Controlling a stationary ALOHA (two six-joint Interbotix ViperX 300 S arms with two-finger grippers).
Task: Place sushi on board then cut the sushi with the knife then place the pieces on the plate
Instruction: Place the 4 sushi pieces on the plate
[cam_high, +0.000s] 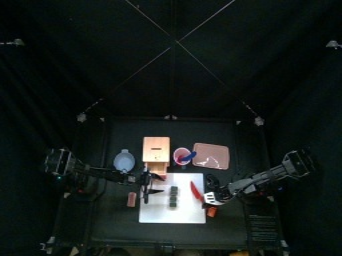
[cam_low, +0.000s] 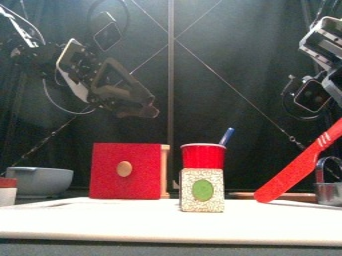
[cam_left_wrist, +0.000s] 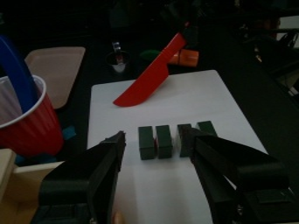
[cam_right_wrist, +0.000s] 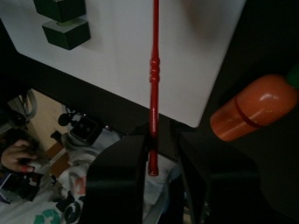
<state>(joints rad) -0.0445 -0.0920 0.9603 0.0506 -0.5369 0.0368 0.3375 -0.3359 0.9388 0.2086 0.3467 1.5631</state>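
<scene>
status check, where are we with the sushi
Left gripper open over sushi roll on white board. Right gripper shut on red knife, blade slanting toward board. Orange toy beside board, clear of cut.

Left hand (cam_left_wrist: 160, 140) hangs with jaws spread wide; right hand (cam_right_wrist: 153, 147), seemingly angled inward, pinches the red knife (cam_right_wrist: 153, 70).

In the front view the sushi roll (cam_low: 202, 190) is seen end-on; the blocks behind the near face are hidden. The blue-grey bowl (cam_low: 36, 180) is near the left edge, and the blue knife (cam_low: 226, 136) is concealed in the red cup (cam_low: 205, 157) save its tip. In the right wrist view the red knife (cam_right_wrist: 153, 61) is presented edge-on, its handle partly covered by the right gripper (cam_right_wrist: 153, 144); an orange toy (cam_right_wrist: 251, 109) is cut by the edge. From above, the blocks are too small to be counted.
</scene>
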